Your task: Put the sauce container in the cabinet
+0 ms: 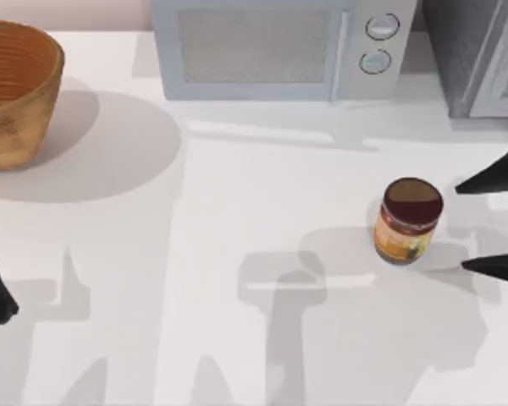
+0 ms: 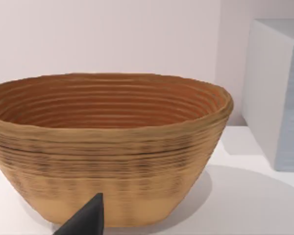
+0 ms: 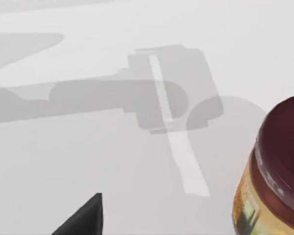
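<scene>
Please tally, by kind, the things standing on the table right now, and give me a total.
Woven tan baskets: 1
White microwaves with two round knobs: 1
Grey speckled cabinets: 1
Small round sauce jars with dark maroon lid: 1
Total: 4

White worktop (image 1: 262, 254) carries four things. Woven basket (image 1: 13, 89) sits at the far left corner, upright. White microwave (image 1: 279, 46) stands along the far edge, middle, with two round knobs on its right side. Grey speckled cabinet (image 1: 478, 55) stands at the far right, just beside the microwave. Sauce container (image 1: 408, 222) stands upright on the right part of the worktop, well apart from the basket, nearer than the cabinet.
</scene>
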You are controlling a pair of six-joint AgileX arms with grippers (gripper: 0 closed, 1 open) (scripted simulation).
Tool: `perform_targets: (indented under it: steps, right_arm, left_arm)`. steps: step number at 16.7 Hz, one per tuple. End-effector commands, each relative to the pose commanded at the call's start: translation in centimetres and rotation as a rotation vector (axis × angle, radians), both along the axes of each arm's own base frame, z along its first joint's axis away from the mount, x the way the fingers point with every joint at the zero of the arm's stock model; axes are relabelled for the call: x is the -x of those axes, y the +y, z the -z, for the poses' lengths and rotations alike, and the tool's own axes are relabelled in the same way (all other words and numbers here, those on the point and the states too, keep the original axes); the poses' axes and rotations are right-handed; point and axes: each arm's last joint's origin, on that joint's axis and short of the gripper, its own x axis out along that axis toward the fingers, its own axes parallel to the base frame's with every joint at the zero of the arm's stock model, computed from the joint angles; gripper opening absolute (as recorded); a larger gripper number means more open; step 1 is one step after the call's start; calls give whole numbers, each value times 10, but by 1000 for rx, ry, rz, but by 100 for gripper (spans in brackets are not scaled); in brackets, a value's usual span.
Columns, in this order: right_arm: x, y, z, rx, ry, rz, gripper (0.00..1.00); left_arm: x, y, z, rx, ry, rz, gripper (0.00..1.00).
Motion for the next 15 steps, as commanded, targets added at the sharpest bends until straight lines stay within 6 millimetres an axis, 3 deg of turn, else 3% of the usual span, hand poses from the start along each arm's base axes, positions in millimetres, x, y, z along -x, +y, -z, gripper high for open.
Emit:
perform_targets:
  steps: [7, 11, 15]
  right_arm:
    - [-50, -10, 62, -191, -23, -105, 100]
    - [-64, -10, 92, -255, -43, -128, 100]
    - [-68, -9, 108, -282, -52, -140, 100]
  left_arm:
    - [0, 0, 0, 0, 0, 0, 100]
    - [0, 0, 0, 0, 0, 0, 100]
    - [0, 0, 0, 0, 0, 0, 100]
